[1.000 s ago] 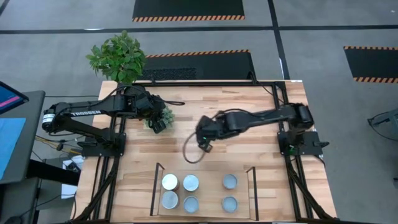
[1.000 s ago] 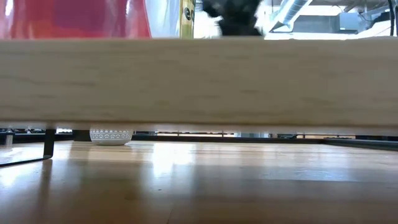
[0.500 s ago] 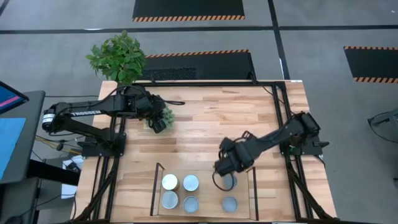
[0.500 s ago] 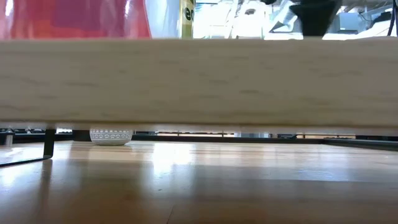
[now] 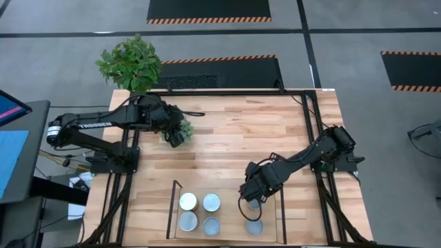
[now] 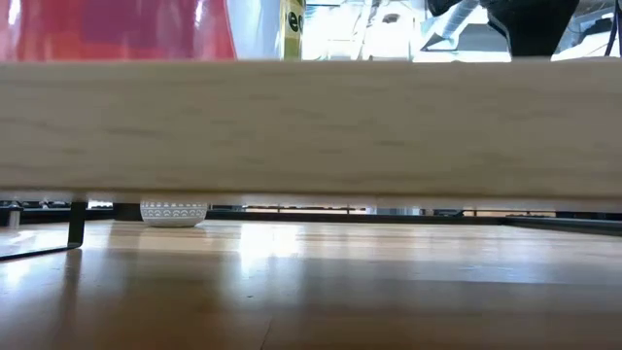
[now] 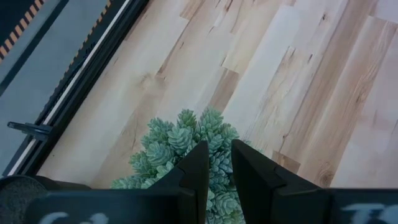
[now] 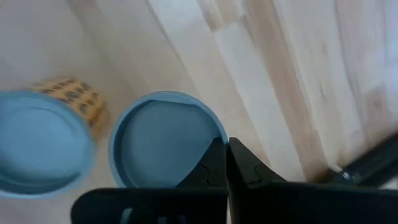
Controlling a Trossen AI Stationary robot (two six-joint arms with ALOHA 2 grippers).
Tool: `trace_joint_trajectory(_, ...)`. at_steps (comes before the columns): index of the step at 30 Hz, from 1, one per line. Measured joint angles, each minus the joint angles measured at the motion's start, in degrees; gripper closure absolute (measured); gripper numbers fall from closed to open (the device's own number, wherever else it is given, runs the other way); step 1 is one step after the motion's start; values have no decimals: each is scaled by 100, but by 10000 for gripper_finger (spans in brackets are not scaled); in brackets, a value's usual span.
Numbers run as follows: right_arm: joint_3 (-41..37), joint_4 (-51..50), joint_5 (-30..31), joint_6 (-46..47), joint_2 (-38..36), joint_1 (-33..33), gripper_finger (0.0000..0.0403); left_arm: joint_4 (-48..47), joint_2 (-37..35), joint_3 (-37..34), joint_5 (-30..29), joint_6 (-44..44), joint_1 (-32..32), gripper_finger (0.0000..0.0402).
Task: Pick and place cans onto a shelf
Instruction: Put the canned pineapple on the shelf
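Worktop [image 5: 227, 131]: light wooden surface in the centre of the high view, framed by dark rails.
Shelf [image 5: 227, 215]: light wooden board at the lower centre of the high view, with a thin dark bracket at each side. In the low view its front edge [image 6: 311, 126] fills the frame as a wide pale band.
Cans, left group: four in a two-by-two block on the left part of the shelf. The white-topped can [image 5: 188, 202] is upper left of the block, the others [image 5: 211, 202], [image 5: 188, 221], [image 5: 211, 226] have blue-grey tops.
Cans, right group: one can [image 5: 254, 226] stands clear at lower right of the shelf. Another [image 8: 165, 140] sits directly under the right gripper, beside a can with a yellowish label [image 8: 43, 143].
Right gripper [image 5: 252, 195]: over the right part of the shelf, above the rear can. Fingers [image 8: 245, 167] pressed together, holding nothing.
Left gripper [image 5: 177, 136]: at the upper left of the worktop, over a small green succulent [image 7: 186, 152]. Fingers [image 7: 196, 171] slightly apart, with the plant's leaves showing in the gap.
Leafy plant [image 5: 131, 63]: beyond the worktop's upper left corner.
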Motion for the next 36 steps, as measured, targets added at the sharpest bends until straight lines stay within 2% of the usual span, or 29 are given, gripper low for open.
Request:
trace_joint_trajectory(6,-10,128,-146,-137,0,3,400,-2,1,1,0,-2,0,343)
trace_joint_trajectory(13,-217,251,-837,-132,-2,75,400,-2,1,1,0,-15,-1,343)
trace_joint_trajectory(21,-260,939,-1232,-238,-2,113,400,-2,1,0,0,-11,-1,343)
trace_joint_trajectory(28,-260,1932,-1060,-283,-2,18,400,-2,1,1,0,-4,-1,343)
trace_joint_trajectory(33,-260,1384,-923,-179,-2,-27,400,-4,1,1,0,-2,1,343)
trace_joint_trajectory(36,-260,1122,-1044,-187,-2,11,400,-7,1,-1,2,0,-1,343)
